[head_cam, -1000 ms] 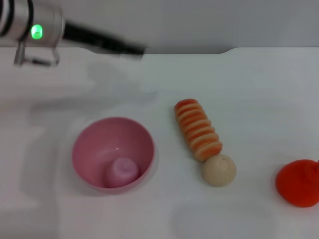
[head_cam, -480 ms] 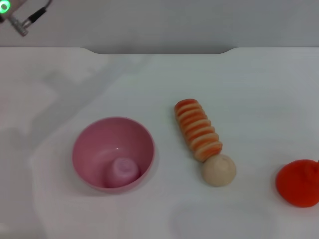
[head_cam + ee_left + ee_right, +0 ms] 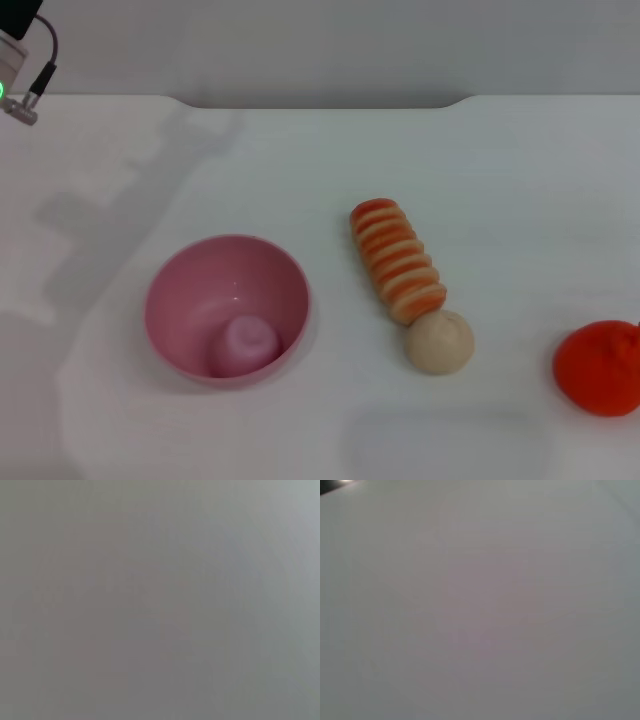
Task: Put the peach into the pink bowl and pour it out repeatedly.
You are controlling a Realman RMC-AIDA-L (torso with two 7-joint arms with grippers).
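The small, round, pale pink-mauve soft toy peach lies at the bottom of the round, deep, glossy pink plastic bowl, which stands upright on the white table. To the bowl's right, and apart from it, lie a ribbed orange-and-cream striped toy and a beige ball touching its near end; a larger orange-red fruit sits at the right edge.

Only a part of the left arm shows, in the far left corner of the head view, well away from the bowl. Neither pincer is in view, so it cannot be told whether either is spread or pressed together; both wrist views show only a blank grey surface.

Judging by this, the placing step is done and the pouring step is due. That calls for a pincer to reach the bowl's rim, pinch it firmly and tip it so that the peach rolls onto bare table, away from the other toys.
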